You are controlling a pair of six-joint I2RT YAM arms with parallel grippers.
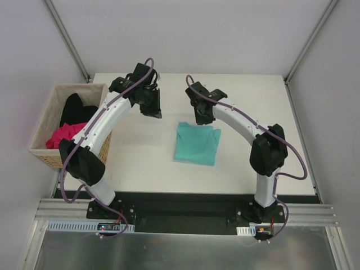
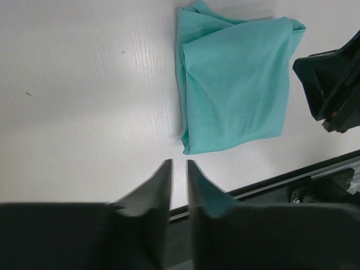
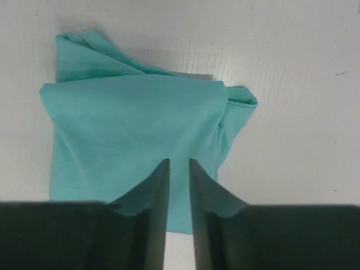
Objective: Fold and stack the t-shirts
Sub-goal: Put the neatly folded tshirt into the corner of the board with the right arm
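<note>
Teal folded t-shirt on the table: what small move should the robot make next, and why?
Probably move the right gripper left to the back left corner of the teal folded t-shirt, to tidy it: the fold is uneven, and that gripper is empty and nearer the t-shirt.

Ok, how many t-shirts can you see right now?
3. A teal t-shirt lies folded on the table; a pink t-shirt and a black t-shirt sit in the basket, which may hide more.
</note>
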